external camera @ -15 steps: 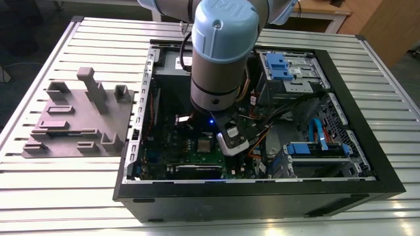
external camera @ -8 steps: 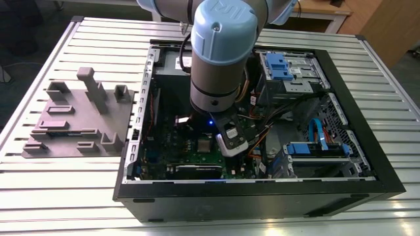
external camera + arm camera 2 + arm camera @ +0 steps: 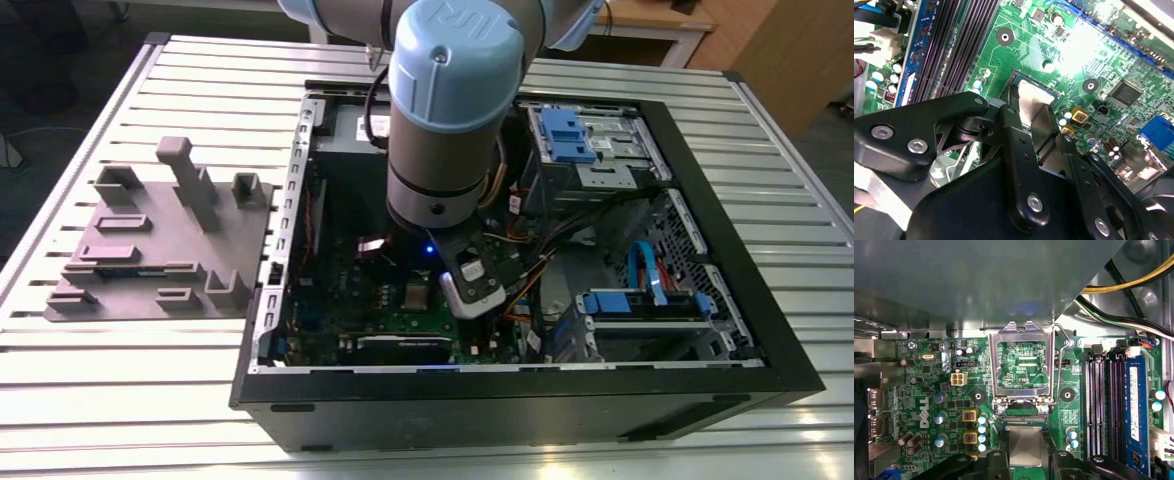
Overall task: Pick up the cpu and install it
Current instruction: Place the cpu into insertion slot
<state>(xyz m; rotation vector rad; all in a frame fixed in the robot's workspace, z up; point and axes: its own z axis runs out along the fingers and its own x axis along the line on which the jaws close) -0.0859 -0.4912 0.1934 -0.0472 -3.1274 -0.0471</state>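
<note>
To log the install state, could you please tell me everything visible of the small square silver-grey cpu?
The small square cpu has a flat, plain silver-grey metal top. It appears to lie level on the green motherboard, next to the silver metal retention frame, which stands hinged open. The black gripper hangs straight over it; contact between them cannot be told.

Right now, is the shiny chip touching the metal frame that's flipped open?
Apart. In the first wrist view, a dark strip of socket shows between the cpu and the hinge end of the open metal frame.
</note>
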